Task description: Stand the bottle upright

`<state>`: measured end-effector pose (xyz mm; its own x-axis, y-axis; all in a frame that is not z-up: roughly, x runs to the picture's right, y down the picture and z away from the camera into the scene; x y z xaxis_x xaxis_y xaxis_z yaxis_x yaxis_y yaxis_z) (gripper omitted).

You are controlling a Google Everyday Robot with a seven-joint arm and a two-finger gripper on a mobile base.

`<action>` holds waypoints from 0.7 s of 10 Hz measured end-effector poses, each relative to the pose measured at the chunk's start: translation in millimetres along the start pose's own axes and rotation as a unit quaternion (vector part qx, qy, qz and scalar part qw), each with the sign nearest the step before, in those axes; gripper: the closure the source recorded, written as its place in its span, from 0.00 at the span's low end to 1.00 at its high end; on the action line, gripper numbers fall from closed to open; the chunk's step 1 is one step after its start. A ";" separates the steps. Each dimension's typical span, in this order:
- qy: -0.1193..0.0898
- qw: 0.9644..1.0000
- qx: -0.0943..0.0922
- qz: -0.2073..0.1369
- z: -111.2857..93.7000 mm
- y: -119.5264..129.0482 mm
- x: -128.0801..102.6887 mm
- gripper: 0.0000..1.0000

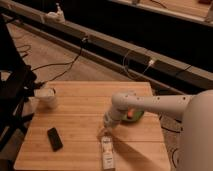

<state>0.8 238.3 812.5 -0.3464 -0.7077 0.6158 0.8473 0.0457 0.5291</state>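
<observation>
Low over the front middle of the wooden table [75,117], the gripper [106,131] hangs from the white arm [150,104], right at the far end of the bottle [107,154]. Whether it is spread or pinching, I cannot tell. The bottle lies on its side near the table's front edge. A green object [135,115] sits behind the arm. A black phone [55,138] and a white cup [47,97] lie well apart on the other side.

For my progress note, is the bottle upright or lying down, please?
Lying down: the bottle stretches flat along the table, with the gripper at its far end.
</observation>
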 end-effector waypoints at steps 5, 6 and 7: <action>0.010 1.000 0.003 0.002 -7.4 -0.2 12.2 1.00; 0.035 0.999 0.022 -0.008 -21.2 -11.2 24.8 1.00; 0.059 0.997 0.038 -0.018 -34.8 -20.6 35.4 1.00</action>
<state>-14.9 187.8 803.1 -0.3222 -0.7874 0.5256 0.8009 0.0692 0.5947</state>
